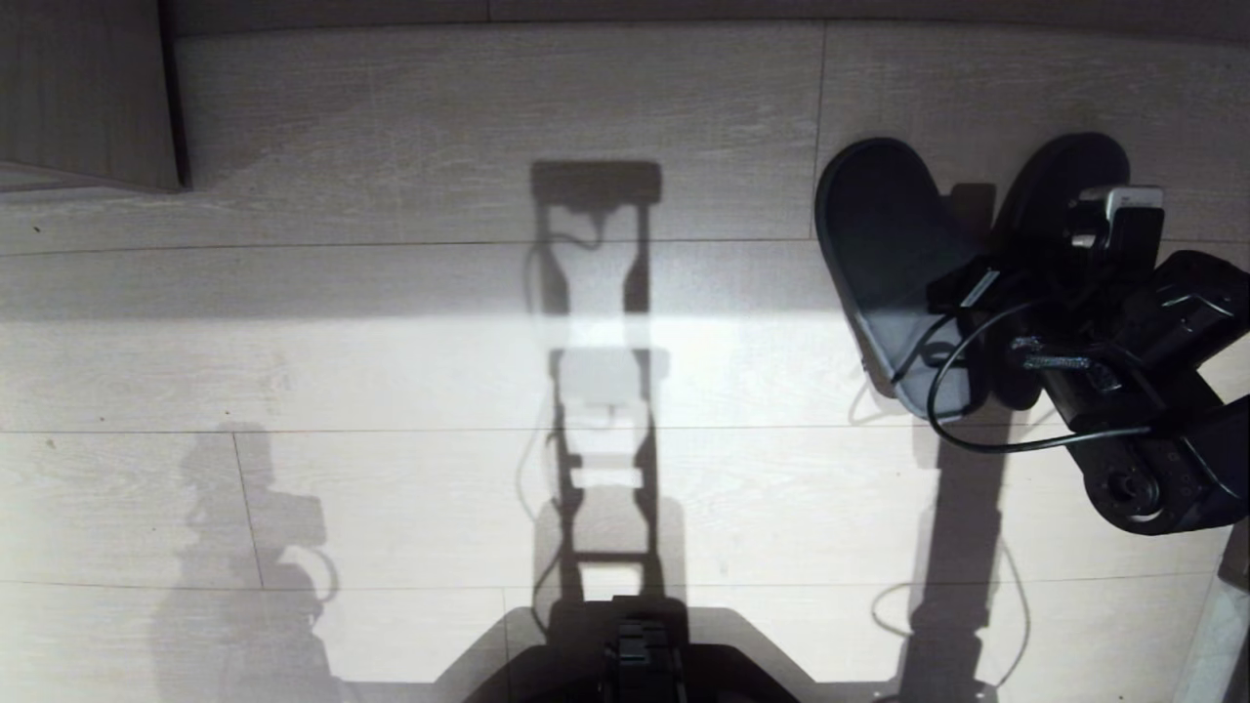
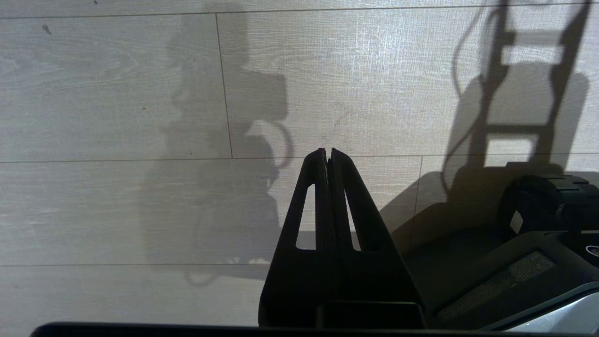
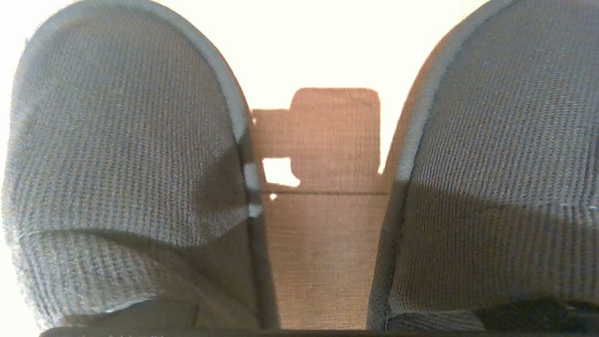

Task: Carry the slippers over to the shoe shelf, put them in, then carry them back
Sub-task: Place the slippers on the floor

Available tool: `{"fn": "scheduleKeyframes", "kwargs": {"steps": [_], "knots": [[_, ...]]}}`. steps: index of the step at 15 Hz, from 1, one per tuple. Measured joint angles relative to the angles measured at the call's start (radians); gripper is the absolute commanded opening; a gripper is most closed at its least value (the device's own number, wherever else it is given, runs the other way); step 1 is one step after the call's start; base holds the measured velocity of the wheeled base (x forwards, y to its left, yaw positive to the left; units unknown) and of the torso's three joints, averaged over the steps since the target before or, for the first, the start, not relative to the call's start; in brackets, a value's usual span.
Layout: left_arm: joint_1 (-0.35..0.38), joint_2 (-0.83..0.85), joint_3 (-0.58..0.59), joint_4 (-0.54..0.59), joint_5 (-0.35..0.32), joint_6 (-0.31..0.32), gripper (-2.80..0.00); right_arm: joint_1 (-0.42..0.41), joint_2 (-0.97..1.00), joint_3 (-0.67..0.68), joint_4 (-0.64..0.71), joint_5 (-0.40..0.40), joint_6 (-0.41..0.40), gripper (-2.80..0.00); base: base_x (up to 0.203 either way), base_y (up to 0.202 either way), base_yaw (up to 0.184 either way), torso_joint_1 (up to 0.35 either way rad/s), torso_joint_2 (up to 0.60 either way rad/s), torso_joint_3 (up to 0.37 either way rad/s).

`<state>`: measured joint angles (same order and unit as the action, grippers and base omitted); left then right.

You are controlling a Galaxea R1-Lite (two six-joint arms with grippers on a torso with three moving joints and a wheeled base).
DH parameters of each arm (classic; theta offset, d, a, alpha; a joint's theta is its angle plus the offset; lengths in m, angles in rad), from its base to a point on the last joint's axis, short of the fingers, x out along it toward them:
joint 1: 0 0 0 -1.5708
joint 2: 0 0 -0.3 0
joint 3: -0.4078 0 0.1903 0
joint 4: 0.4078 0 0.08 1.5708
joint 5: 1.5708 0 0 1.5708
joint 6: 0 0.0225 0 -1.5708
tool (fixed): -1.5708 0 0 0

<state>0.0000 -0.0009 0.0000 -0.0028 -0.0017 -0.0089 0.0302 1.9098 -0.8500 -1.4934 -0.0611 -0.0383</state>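
In the head view, the right arm (image 1: 1123, 361) and its cable cover the near ends of the slippers (image 1: 884, 254), so their straps and the right gripper's fingers are hidden. The right-hand slipper shows only its far rounded end. The arm is cut off by the right edge. A wooden furniture corner (image 1: 88, 93) is cut off at the top left. In the right wrist view, both slippers run past the edges. The robot base (image 2: 538, 262) is cropped in the left wrist view.
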Motion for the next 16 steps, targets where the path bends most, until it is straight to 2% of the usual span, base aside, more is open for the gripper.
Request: {"fn": "scheduleKeyframes", "kwargs": {"steps": [5,9,16], "knots": [[0.000,0.000,0.000,0.000,0.000,0.000,-2.80,0.000,-0.082,0.037,0.168,0.006,-0.023,0.00,0.000,0.000,0.000,0.000,0.00,0.000],[0.000,0.000,0.000,0.000,0.000,0.000,-2.80,0.000,-0.088,0.097,0.175,0.017,-0.073,0.00,0.000,0.000,0.000,0.000,0.00,0.000],[0.000,0.000,0.000,0.000,0.000,0.000,-2.80,0.009,-0.152,0.241,0.171,0.057,-0.087,0.00,0.000,0.000,0.000,0.000,0.00,0.000]]}}
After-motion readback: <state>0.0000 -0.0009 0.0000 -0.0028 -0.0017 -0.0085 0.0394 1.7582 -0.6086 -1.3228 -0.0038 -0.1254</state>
